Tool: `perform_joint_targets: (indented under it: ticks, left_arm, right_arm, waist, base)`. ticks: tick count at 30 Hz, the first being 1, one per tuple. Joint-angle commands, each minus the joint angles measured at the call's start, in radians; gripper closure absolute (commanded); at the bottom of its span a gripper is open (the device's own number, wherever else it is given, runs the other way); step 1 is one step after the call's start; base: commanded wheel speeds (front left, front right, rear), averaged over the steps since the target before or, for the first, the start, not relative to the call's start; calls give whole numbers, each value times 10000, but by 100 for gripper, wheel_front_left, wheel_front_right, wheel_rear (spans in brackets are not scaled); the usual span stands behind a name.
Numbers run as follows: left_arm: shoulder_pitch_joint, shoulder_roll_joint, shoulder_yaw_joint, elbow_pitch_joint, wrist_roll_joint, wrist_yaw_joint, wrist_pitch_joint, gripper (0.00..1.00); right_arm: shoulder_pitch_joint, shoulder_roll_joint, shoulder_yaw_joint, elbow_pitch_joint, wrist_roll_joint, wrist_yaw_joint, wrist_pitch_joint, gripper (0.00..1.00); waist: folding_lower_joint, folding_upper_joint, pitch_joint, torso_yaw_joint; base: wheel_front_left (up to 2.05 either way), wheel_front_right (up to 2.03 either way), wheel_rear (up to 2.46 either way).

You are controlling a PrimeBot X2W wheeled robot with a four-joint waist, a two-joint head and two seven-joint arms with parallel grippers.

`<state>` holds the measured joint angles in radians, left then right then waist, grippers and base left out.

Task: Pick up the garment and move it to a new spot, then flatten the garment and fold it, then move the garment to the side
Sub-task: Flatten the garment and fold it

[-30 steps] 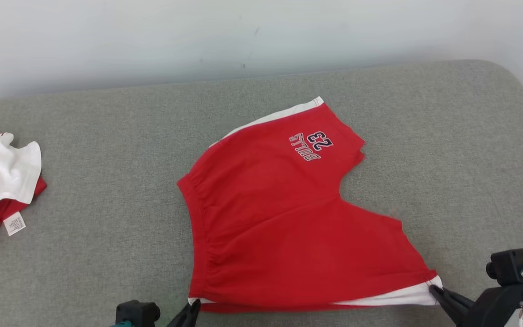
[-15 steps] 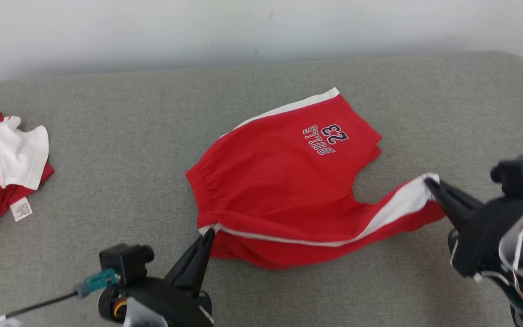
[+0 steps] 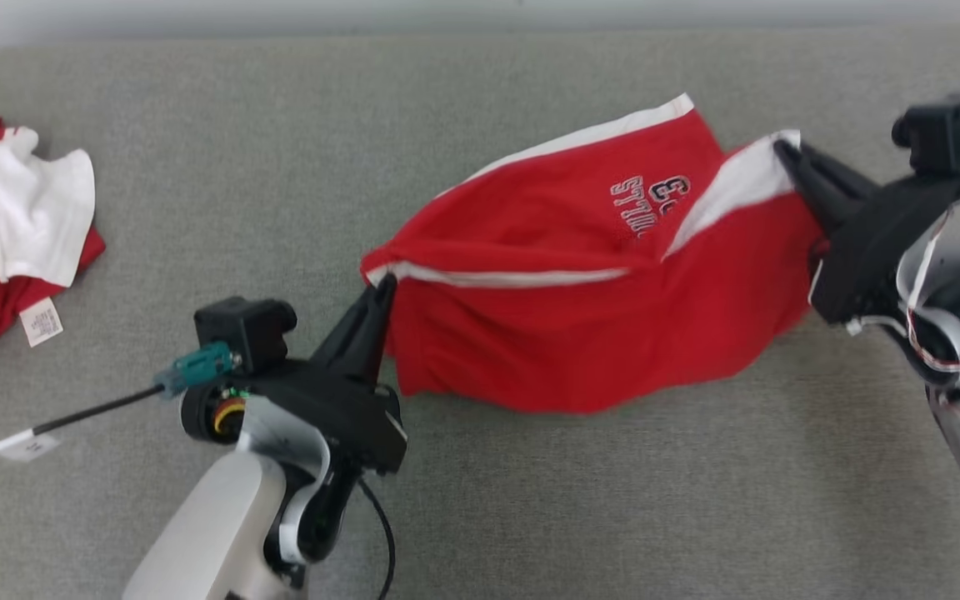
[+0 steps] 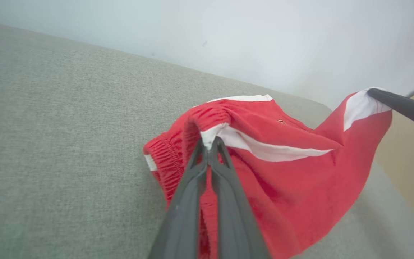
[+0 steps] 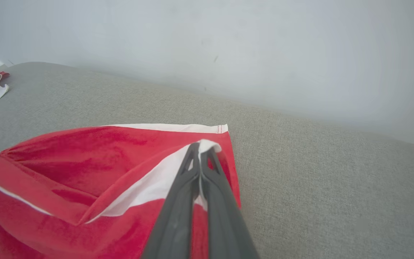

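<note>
The garment is a pair of red shorts with white side stripes and a dark printed number, lying on the grey padded table. Its near edge is lifted and carried back over the far half. My left gripper is shut on the waistband corner of the garment. My right gripper is shut on the white-striped leg hem. The lifted cloth sags between the two grippers and partly hides the print. In the left wrist view the right gripper's finger pinches the far white corner.
A second red and white garment with a white label lies bunched at the table's left edge. A pale wall runs behind the table. The left arm's cable trails over the table at lower left.
Both grippers have lifted the near edge of the garment and carried it away from me, over the far half. The head camera has tilted down, so the whole picture has shifted.
</note>
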<state>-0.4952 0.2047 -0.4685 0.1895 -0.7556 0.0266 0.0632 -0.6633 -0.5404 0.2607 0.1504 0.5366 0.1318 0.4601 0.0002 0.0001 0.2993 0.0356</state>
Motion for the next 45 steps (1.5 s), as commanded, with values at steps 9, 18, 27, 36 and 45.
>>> perform_joint_targets:
  ticks: [9,18,27,36,45]
  left_arm:
    - [-1292,-739,241,1297,244,277,-917,100]
    - [-2015,-1054,168,2052,386,372,-1339,100]
    - [-2450,-1151,-82,2485,554,198,-1578,0]
    - [-1435,-413,-670,1844,1679,683,-2394,0]
    - [251,524,-1330,403,2594,953,-2870,0]
  right_arm:
    - [-2286,-70,823,2150,-312,-23,-1992,100]
    - [-3625,230,1175,3976,-560,-23,-2911,100]
    - [-4215,457,1461,4999,-439,-23,-3276,0]
    - [-3978,-51,1381,5144,155,-23,-1833,0]
    - [-3092,-252,313,4868,462,-23,51,0]
  waist:
    - [-2,-1,1362,685]
    - [-2,-1,1901,982]
    - [-2,-1,1904,994]
    - [-2,-1,1380,772]
    - [-2,-1,1081,876]
  base:
    - [0,0,0]
    - [0,0,0]
    - [0,0,0]
    - [0,0,0]
    - [0,0,0]
